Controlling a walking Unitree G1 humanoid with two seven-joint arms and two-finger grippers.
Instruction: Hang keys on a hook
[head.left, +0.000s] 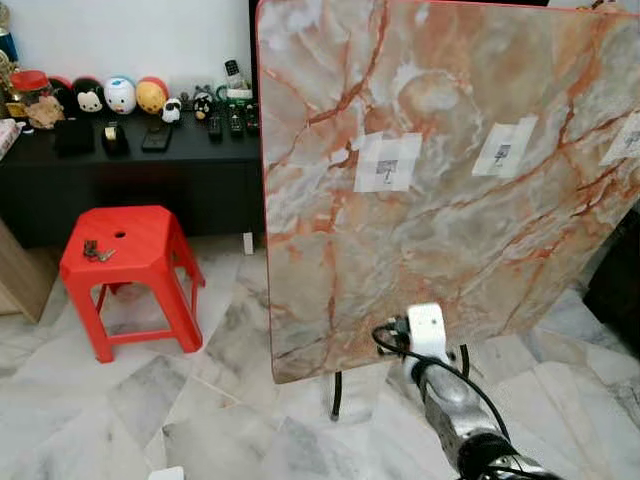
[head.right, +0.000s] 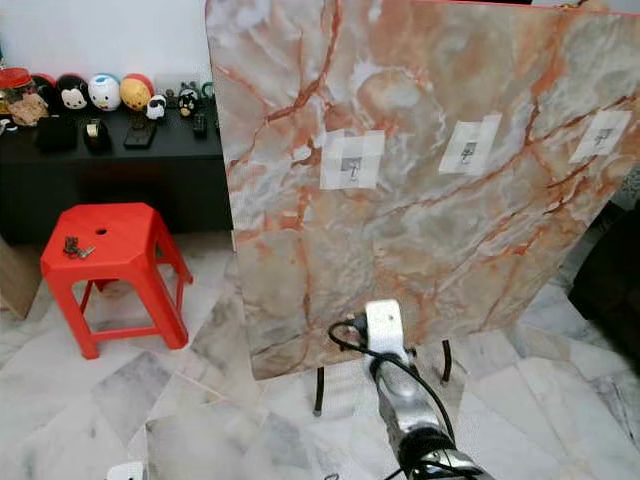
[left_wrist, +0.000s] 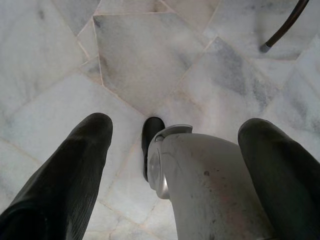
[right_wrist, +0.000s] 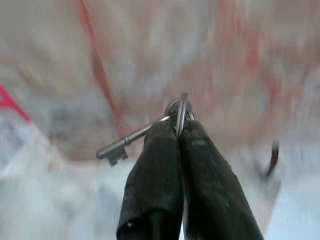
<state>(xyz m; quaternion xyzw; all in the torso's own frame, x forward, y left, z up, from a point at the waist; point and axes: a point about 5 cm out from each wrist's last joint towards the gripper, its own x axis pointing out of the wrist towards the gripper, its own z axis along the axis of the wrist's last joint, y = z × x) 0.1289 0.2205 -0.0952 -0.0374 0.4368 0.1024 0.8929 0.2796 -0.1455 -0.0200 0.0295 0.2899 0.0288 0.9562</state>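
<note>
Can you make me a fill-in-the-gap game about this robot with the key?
1. The right hand is shut on a ring with a ____ on it.
2. The stool by the black cabinet is coloured ____.
3. A small bunch of keys lies on top of the ____.
4. The left hand points down at the ____.

Missing words: key; red; stool; floor

key (right_wrist: 122, 142): dull metal | stool (head.left: 135, 245): glossy red plastic | floor (head.left: 230, 420): polished marble
</note>
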